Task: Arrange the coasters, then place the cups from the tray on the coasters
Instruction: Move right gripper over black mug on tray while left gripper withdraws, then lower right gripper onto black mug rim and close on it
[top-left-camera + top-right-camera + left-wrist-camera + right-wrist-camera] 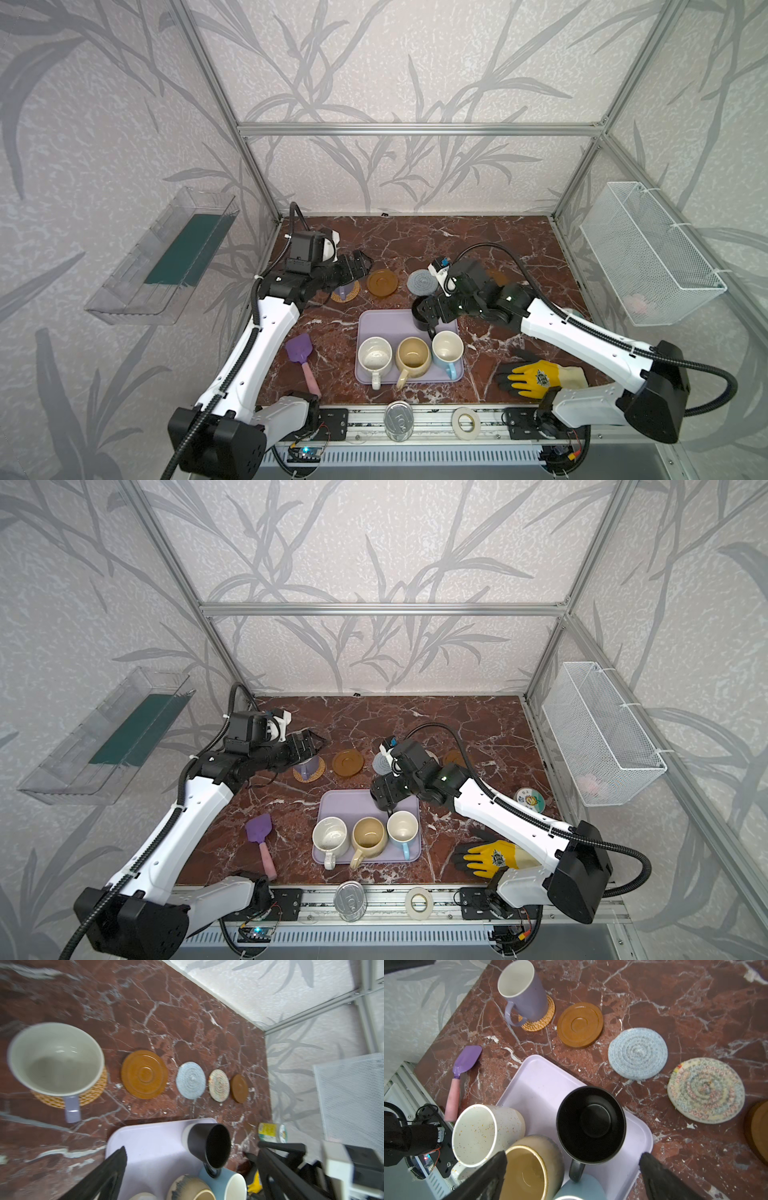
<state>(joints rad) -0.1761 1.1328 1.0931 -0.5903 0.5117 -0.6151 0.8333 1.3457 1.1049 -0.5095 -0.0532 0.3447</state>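
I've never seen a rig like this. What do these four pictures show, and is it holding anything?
This robot has two arms at a red marble table, each ending in a pinching tool. Two pictures look down from overhead, two from wrist cameras. A lavender mug stands on a woven tan rattan coaster; beside it lie a brown wooden coaster, a grey-blue braided coaster, a cream braided coaster and a second wooden coaster, all bare. A pale lavender plastic tray holds a black mug, a speckled white mug, a beige-yellow mug and a light blue mug. The left tool and right tool are open, holding nothing; the right hangs over the black mug.
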